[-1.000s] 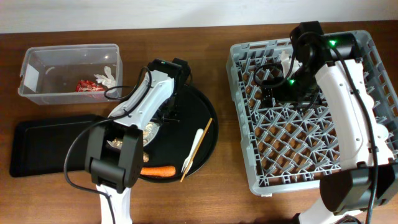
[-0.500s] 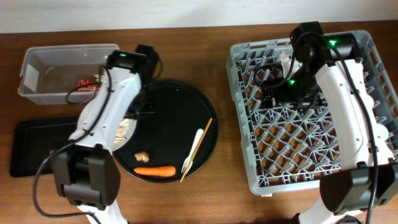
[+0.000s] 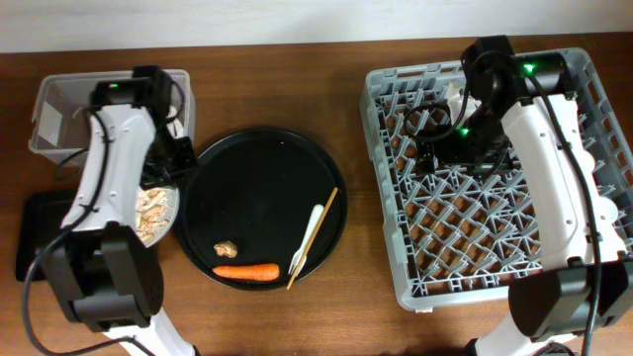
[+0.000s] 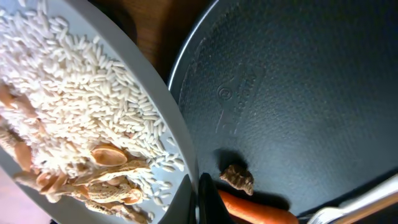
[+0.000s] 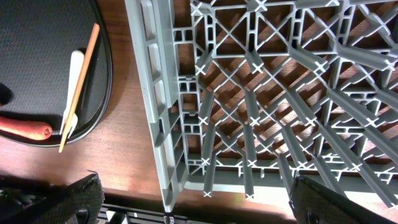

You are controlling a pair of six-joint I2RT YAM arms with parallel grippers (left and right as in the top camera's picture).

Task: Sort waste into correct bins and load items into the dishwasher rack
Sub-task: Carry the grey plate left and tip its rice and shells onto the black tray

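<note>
The round tray (image 3: 267,188) is black, with a fine pebbled grain. On it lie an orange carrot (image 3: 245,271), a knobbly brown lump (image 3: 226,247), a cream fork (image 5: 74,71) and a tan stick (image 5: 91,40). Left of the tray, the plate (image 4: 165,115) is pale grey-white, heaped with white rice (image 4: 68,106) and tan scraps (image 4: 106,180). Further left, the flat tray (image 3: 35,247) is black and the tub (image 3: 59,109) clear. Right of the tray, the rack (image 3: 415,257) is grey, a lattice of crosses over the reddish-brown wood table (image 3: 366,316).
</note>
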